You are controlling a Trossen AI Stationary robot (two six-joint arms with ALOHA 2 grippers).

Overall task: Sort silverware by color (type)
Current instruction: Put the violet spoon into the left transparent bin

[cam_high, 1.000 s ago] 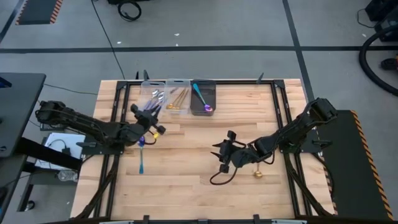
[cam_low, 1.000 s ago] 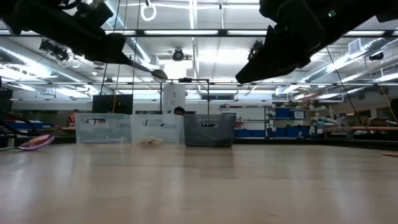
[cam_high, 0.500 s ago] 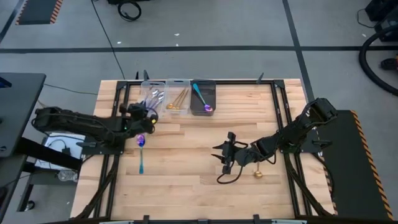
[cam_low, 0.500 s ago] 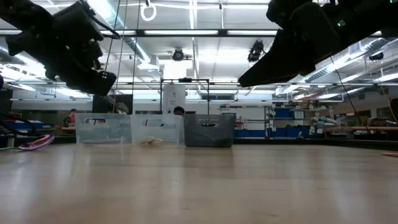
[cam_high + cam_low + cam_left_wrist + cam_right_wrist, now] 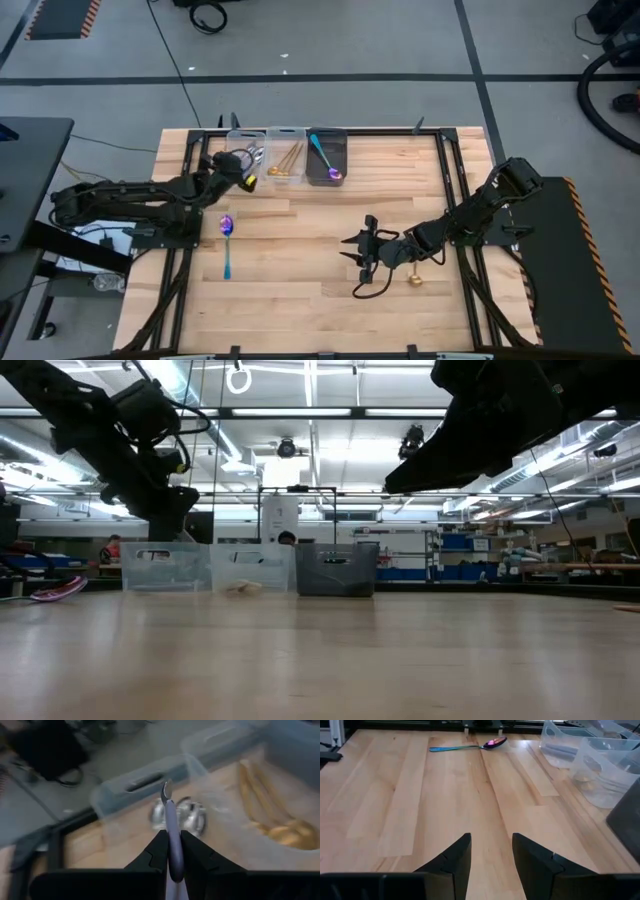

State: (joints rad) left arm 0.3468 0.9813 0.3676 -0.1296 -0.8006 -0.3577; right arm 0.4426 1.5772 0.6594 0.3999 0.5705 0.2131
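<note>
My left gripper (image 5: 238,166) hangs over the left clear bin (image 5: 246,152) at the table's far edge, shut on a lilac-handled silver spoon (image 5: 169,815). Silver spoons (image 5: 192,817) lie in that bin below it. Gold spoons (image 5: 285,160) lie in the middle clear bin, and a teal-handled, purple-bowled spoon (image 5: 322,158) lies in the dark bin. Another teal and purple spoon (image 5: 227,243) lies flat on the table near the left arm. A gold piece (image 5: 413,280) lies beside the right arm. My right gripper (image 5: 360,256) is open above the bare middle of the table. My left gripper pinches the spoon's lilac handle (image 5: 173,854) between its two fingers. The spoon runs along the fingers and sticks out past their tips, its silver end (image 5: 166,789) forward. It is lifted clear, above the spoons in the left clear bin.
The three bins stand side by side at the far edge (image 5: 250,568). Dark frame rails (image 5: 185,250) run down both sides of the wooden table. The table's middle and near part is bare wood (image 5: 420,795).
My left gripper has carried the lilac-handled spoon from above the table's left side toward the far edge, and now stands over the left clear bin, tipped more downward. It has stayed shut on the spoon. The teal and purple spoon on the table has not moved.
</note>
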